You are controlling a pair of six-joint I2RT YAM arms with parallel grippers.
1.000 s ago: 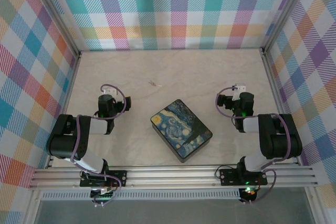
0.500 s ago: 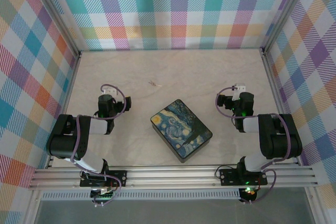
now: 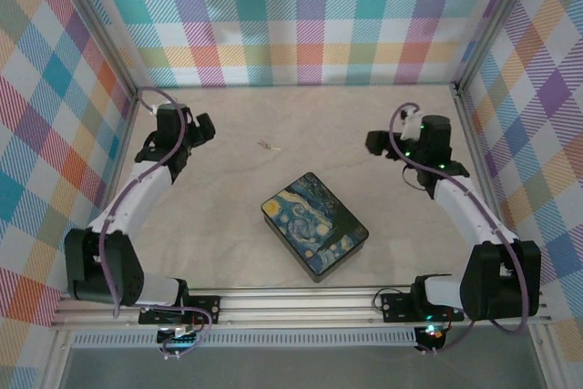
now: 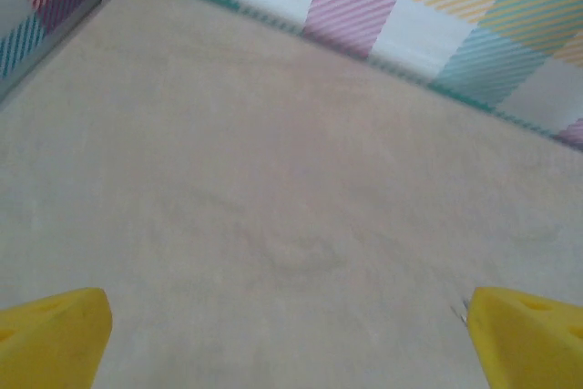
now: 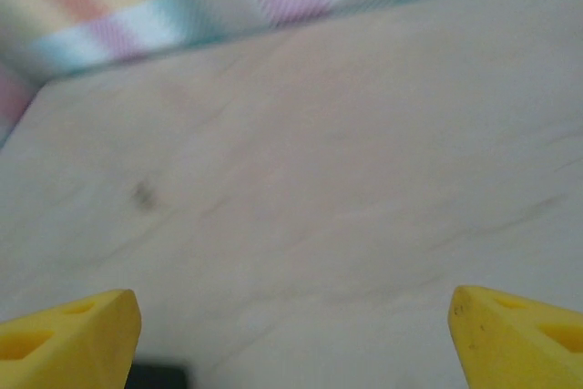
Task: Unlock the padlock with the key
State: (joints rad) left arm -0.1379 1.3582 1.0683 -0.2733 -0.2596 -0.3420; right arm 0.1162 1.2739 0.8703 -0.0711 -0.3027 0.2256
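A small thin object [image 3: 266,144], too small to tell whether it is the key, lies on the pale table toward the back, left of centre. It appears as a blurred dark speck [image 5: 143,195] in the right wrist view. The padlock is out of view. My left gripper [image 3: 202,125] hangs open at the back left, left of the small object, its yellow fingertips [image 4: 55,330] wide apart over bare table. My right gripper [image 3: 373,141] is at the back right, also open with nothing between its fingertips [image 5: 515,330].
A closed rectangular tin [image 3: 314,224] with a blue swirling starry-night print lies in the middle of the table, turned diagonally. Plaid walls [image 3: 301,15] enclose the back and both sides. A metal rail [image 3: 301,302] runs along the near edge.
Both arms have unfolded from beside the tin and reached toward the back of the table, the left to the far left, the right to the far right. The tin has not moved.
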